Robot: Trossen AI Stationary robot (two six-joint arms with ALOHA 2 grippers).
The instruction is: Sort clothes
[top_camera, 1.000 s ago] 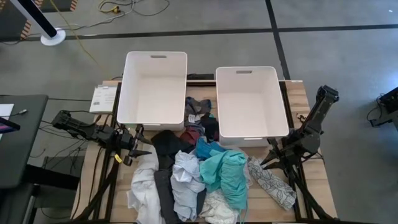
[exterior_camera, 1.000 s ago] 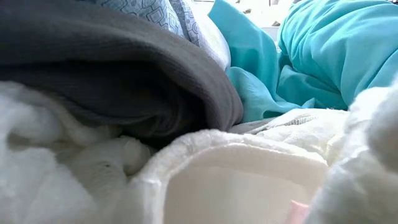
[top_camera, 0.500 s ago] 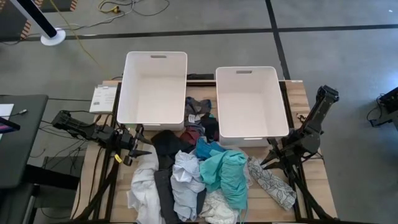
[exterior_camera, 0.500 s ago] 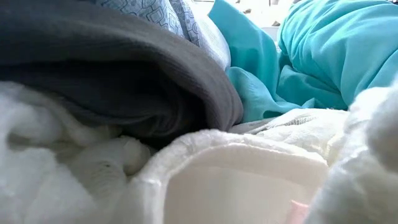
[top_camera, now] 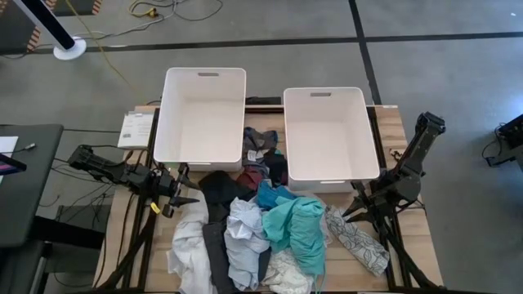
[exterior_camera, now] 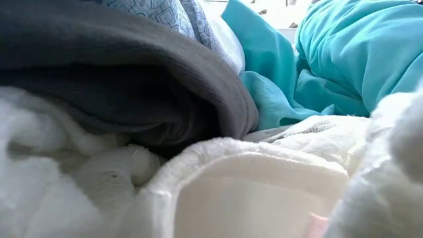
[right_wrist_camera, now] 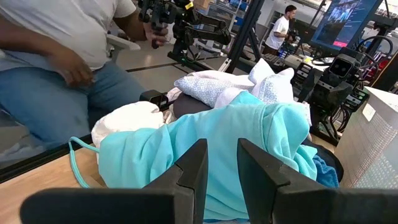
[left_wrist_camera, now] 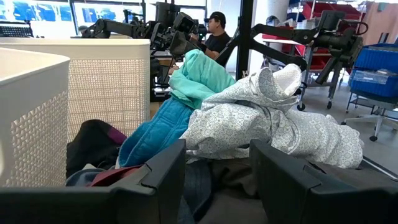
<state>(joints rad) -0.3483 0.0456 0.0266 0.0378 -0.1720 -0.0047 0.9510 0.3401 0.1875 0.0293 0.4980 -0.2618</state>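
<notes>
— What's in front of you?

— The bench (top_camera: 409, 139) carries 2 white bins: the left bin (top_camera: 201, 117) and the right bin (top_camera: 329, 135), side by side at the far half. Nearer my base lies the heap of clothes (top_camera: 261, 224), spread from the gap between the bins to the near edge.

— How do the clothes look?

— Soft and crumpled, overlapping. The teal garment (top_camera: 296, 227) sits right of the middle, bunched in folds. A black garment (top_camera: 216, 196) runs down the left-middle, a pale blue-white patterned piece (top_camera: 245, 237) lies beside it, a white one (top_camera: 188, 241) is at the left edge, and a grey-patterned piece (top_camera: 358, 239) trails off to the right. Dark and maroon bits (top_camera: 260, 163) fill the gap between the bins.

— And your grippers?

— My left gripper (top_camera: 181, 196) rests at the heap's left edge, released, fingers apart, empty. My right gripper (top_camera: 357, 208) sits by the right bin's near corner, fingers parted a little, grasping nothing.
</notes>
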